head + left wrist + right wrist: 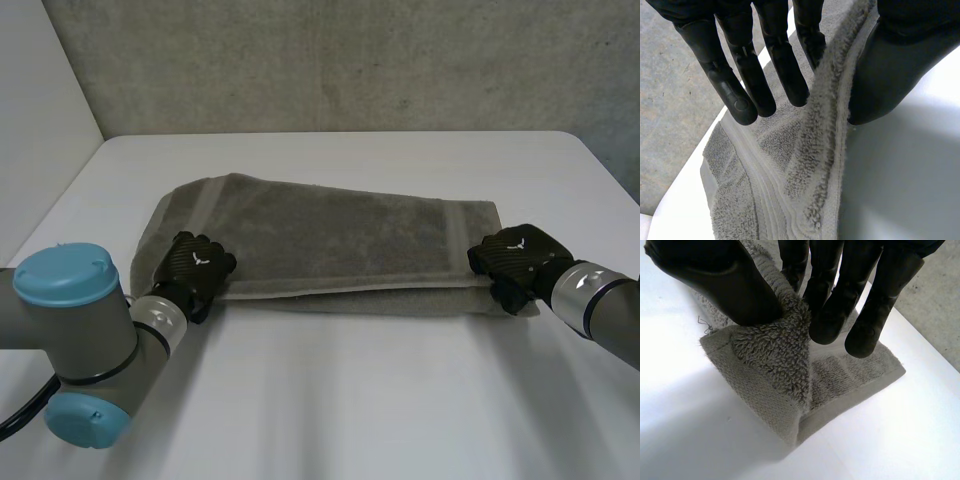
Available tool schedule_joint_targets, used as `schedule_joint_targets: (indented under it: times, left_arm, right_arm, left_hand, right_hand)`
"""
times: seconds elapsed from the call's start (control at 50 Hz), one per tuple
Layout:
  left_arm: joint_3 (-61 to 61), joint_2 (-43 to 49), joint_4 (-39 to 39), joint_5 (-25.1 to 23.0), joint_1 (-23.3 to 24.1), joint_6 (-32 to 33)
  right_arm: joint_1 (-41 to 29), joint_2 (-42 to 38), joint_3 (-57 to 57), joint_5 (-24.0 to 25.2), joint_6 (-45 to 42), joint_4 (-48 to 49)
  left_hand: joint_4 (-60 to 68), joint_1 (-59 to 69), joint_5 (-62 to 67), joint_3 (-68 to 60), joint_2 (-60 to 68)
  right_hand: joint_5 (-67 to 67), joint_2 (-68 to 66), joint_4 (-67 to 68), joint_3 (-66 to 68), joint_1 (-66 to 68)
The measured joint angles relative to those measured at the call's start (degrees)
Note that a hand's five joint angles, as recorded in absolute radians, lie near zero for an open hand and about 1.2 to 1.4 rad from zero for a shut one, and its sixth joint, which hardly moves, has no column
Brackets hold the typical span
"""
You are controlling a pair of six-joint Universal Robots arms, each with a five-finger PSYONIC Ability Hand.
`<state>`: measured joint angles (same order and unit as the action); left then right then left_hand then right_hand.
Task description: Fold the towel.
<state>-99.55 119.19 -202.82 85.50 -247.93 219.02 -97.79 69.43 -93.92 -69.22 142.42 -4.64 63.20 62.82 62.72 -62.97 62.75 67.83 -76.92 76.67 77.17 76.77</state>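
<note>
1. On the white worktop [330, 400], right in the middle, we have the grey towel [340, 240] lying flat. Its layered near edge suggests it is already doubled along its length.
2. The left hand [195, 262] is at the near left corner. Its straight fingers [785, 65] lie against one face of a raised towel edge and the thumb [890, 70] is on the other face, so we read that as a pinch on the towel.
3. Over to the right hand [515, 255] at the near right corner. Its thumb [720, 280] presses a lifted flap of towel against the fingers [832, 310], a firm pinch there too.
4. Here is our worry: on the right, the flap in the pinch looks like the upper layer alone, while the lower layers rest on the worktop. If the hands lift now, the lower layers may stay behind and the fold will open.
5. The left hold looks shallow, only the rim between straight fingers and thumb. Thick terry could slip out under its own weight.
6. If one hand rises or travels ahead of the other, we would expect a skewed fold with edges that miss each other.
</note>
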Motion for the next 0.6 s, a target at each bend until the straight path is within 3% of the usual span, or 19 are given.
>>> schedule_joint_targets:
  times: [0.04,0.12,0.6]
  left_arm:
    - [0.3,0.2,-0.3,0.1,-0.2,-0.1]
    - [0.8,0.5,-1.5,0.2,-1.0,-0.4]
    - [-0.2,-0.1,-3.0,0.5,-7.8,-0.2]
  right_arm:
    - [0.1,-0.1,-0.3,0.0,0.0,0.2]
    - [0.4,-0.1,-0.4,0.1,0.1,0.7]
    - [6.4,0.2,0.3,-0.6,0.6,2.4]
  left_hand:
    - [-10.5,-10.6,-10.1,10.3,-10.5]
    - [-17.4,-17.3,-17.8,17.7,-17.2]
    - [-17.6,-17.8,-18.3,18.2,-17.3]
  right_hand:
    - [0.0,0.0,0.0,0.0,0.0]
    - [0.0,0.0,0.0,0.0,0.0]
    - [0.0,0.0,0.0,0.0,0.0]
